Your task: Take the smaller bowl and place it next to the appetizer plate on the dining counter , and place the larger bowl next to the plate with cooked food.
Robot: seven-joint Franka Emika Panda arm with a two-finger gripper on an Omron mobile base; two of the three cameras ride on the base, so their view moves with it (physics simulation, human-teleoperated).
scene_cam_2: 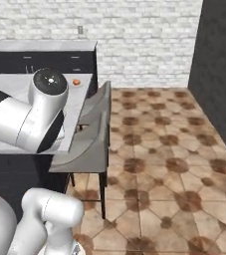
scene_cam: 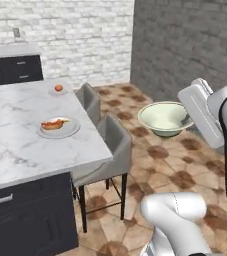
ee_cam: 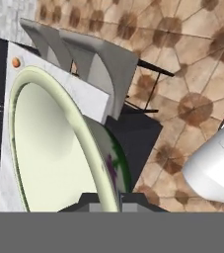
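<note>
Gripper point(scene_cam: 186, 119) jaws pinch the rim of the shallow pale cream-green bowl point(scene_cam: 165, 117), held above the tiled floor. White grey-veined marble island point(scene_cam: 15, 145) lies at nine o'clock.

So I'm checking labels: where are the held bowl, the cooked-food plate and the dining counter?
smaller bowl point(scene_cam: 163, 117), left base view, pale inside.
plate with cooked food point(scene_cam: 69, 130), left base view, bare rim.
dining counter point(scene_cam: 15, 145), left base view, bare marble top.

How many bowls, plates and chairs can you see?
Bowls: 1, the smaller bowl, held up over the floor
Plates: 2, the plate with cooked food and a small far plate
Chairs: 2, the near grey chair and far grey chair
Total: 5
</note>
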